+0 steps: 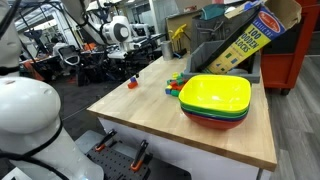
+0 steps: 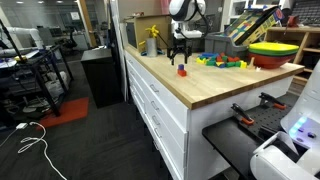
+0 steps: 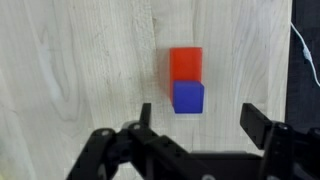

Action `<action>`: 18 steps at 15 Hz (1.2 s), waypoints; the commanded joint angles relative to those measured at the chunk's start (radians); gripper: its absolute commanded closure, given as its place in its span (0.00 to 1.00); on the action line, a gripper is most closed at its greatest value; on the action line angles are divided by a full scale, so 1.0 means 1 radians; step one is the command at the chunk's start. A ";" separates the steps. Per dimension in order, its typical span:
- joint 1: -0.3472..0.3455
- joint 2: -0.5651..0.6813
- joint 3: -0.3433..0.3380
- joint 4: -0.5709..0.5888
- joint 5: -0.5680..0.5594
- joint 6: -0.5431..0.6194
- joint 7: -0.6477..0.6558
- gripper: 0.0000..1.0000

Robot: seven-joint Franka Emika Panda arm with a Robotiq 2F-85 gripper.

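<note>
A small blue block (image 3: 188,97) touches a red block (image 3: 185,62) on the light wooden table top (image 3: 80,70). In both exterior views the pair (image 1: 132,81) (image 2: 182,70) looks like blue stacked on red. My gripper (image 3: 200,125) hangs open and empty straight above the pair, one finger on each side of the blue block and clear of it. It also shows above the blocks in both exterior views (image 1: 128,60) (image 2: 180,52).
A stack of yellow, green and red bowls (image 1: 215,100) (image 2: 275,52) stands near one table end. Several loose coloured blocks (image 1: 178,82) (image 2: 222,62) lie beside it. A tilted wooden-blocks box (image 1: 255,35) sits behind. The stacked pair is close to the table's edge.
</note>
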State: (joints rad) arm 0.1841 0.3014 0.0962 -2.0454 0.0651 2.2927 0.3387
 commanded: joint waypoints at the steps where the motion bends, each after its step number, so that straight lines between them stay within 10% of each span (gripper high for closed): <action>1: 0.000 0.015 -0.005 0.054 0.008 -0.011 0.021 0.42; 9: 0.005 0.054 -0.029 0.115 -0.013 0.001 0.074 0.99; 18: 0.007 0.054 -0.047 0.097 -0.025 0.000 0.081 1.00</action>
State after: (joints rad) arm 0.1860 0.3647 0.0597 -1.9443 0.0560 2.2938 0.3950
